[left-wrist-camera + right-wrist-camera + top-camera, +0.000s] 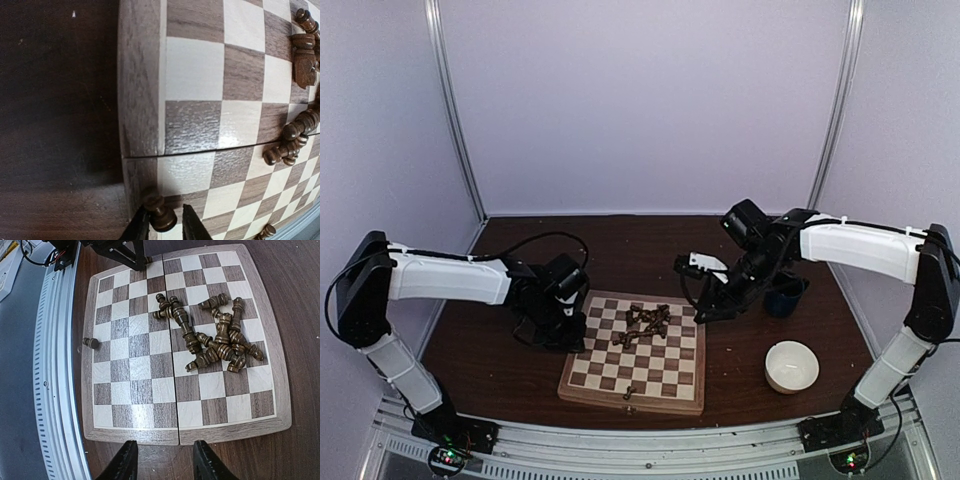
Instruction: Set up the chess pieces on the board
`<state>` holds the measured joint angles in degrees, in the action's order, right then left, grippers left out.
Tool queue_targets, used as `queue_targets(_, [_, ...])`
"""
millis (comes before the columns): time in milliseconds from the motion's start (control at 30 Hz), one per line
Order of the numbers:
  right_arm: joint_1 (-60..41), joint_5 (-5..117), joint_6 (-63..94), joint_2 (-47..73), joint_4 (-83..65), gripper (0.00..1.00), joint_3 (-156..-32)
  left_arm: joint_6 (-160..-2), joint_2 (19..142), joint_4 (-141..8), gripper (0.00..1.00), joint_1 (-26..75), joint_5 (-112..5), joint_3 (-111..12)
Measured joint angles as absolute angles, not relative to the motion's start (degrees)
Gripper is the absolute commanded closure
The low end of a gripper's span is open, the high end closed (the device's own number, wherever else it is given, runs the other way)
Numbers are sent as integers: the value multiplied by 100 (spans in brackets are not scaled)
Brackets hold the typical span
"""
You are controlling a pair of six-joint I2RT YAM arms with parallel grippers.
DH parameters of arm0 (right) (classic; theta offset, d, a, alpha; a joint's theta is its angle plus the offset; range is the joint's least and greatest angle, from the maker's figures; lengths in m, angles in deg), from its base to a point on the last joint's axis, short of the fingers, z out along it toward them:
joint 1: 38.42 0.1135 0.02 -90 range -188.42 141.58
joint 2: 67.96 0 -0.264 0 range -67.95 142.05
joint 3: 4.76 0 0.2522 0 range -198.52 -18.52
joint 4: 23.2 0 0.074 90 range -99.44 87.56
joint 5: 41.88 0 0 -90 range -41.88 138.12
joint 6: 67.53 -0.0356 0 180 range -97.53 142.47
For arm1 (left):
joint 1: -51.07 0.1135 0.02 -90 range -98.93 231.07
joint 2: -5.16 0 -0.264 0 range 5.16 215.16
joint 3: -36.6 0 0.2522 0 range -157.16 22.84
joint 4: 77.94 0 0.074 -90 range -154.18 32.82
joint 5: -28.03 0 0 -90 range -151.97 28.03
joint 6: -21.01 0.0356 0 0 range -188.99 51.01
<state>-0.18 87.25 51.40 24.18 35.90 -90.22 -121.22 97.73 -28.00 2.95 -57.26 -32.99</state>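
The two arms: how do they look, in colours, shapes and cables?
The left arm and the right arm each have long white shells between black joints, on black bases with small red and green lights. Thin black cables loop along them. The left gripper and the right gripper each have two slim, black, tapering fingers.

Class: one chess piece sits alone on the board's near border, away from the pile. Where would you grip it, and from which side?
Grip the lone piece by its rounded head, coming straight down from above. It lies on its side, apart from the pile on the board, so there is room to close on either side.
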Motion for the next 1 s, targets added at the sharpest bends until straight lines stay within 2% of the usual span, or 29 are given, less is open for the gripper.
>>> queue_targets(433, [-18, 8717, 5116, 2344, 3536, 59, -8921, -12046, 9988, -2824, 94, 280, -5837, -3513])
queue_targets(633, [-18, 8937, 4943, 2381, 3593, 60, -9070, -11453, 9529, -3051, 94, 166, -5853, -3155])
queue_targets(1000, [50, 10253, 3570, 3470, 3593, 56, -10471, -10116, 7773, -4876, 92, 68, -5280, -2117])
